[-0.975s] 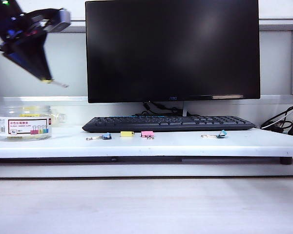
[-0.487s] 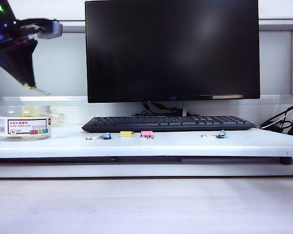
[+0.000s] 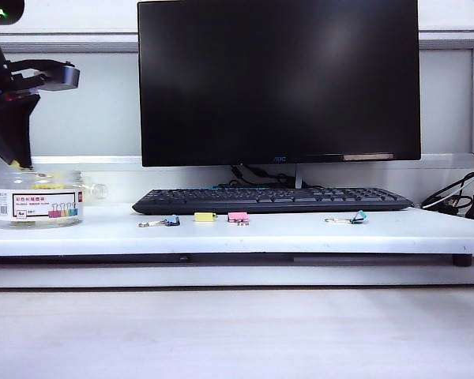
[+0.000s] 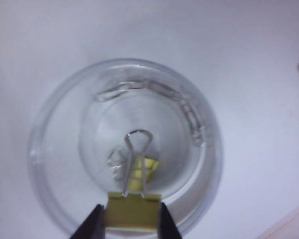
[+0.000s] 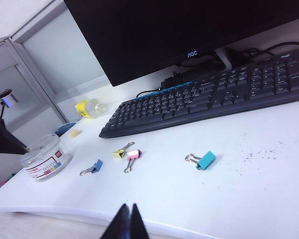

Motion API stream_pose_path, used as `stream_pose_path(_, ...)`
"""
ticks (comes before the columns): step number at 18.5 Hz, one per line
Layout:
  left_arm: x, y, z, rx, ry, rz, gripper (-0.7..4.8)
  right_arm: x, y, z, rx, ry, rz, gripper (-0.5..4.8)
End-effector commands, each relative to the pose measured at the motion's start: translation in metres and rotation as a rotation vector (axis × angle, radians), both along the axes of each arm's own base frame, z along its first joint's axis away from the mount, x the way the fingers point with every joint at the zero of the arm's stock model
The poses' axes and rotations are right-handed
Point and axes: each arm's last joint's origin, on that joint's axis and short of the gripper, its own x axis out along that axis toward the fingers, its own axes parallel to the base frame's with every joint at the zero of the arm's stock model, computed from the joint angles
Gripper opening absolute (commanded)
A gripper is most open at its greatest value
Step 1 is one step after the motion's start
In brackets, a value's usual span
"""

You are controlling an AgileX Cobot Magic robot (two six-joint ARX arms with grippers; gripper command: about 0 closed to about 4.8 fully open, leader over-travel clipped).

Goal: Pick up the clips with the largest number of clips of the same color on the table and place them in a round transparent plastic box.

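Observation:
My left gripper [image 3: 14,160] hangs just above the open mouth of the round transparent plastic box [image 3: 38,199] at the far left, shut on a yellow clip [image 4: 132,211]. Seen from the left wrist, the clip's wire handles point down into the box [image 4: 45,134], and another yellow clip [image 4: 145,168] lies on its bottom. One more yellow clip [image 3: 205,216] lies on the table in front of the keyboard. My right gripper [image 5: 127,213] is shut on nothing, held level well above the table top; the exterior view does not show it.
A blue clip [image 3: 171,221], a pink clip [image 3: 238,216] and a teal clip [image 3: 357,217] lie in a row before the black keyboard [image 3: 272,200]. A monitor [image 3: 278,79] stands behind it. Cables [image 3: 458,201] trail at the right.
My left gripper has carried the yellow clip leftward and down, from high right of the box to just over its mouth. The right gripper and the table clips have not moved.

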Motion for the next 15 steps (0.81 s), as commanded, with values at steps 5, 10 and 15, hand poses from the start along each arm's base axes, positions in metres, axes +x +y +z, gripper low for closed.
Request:
stream_pose_path(5, 0.0054, -0.0025, 0.0032, -0.081, -0.069, 0.033, 1.8, -0.0002, 0.0001, 0.0011, 0.001, -0.019, 0.002, -0.01)
stream_pose_path(10, 0.0068, -0.0027, 0.0001, -0.085, -0.057, 0.037, 1.8, -0.0002, 0.0001, 0.001, 0.001, -0.019, 0.002, -0.01)
stream_pose_path(15, 0.0105, -0.0112, 0.0038, -0.225, -0.078, 0.045, 1.8, -0.0002, 0.0001, 0.001, 0.001, -0.019, 0.002, -0.01)
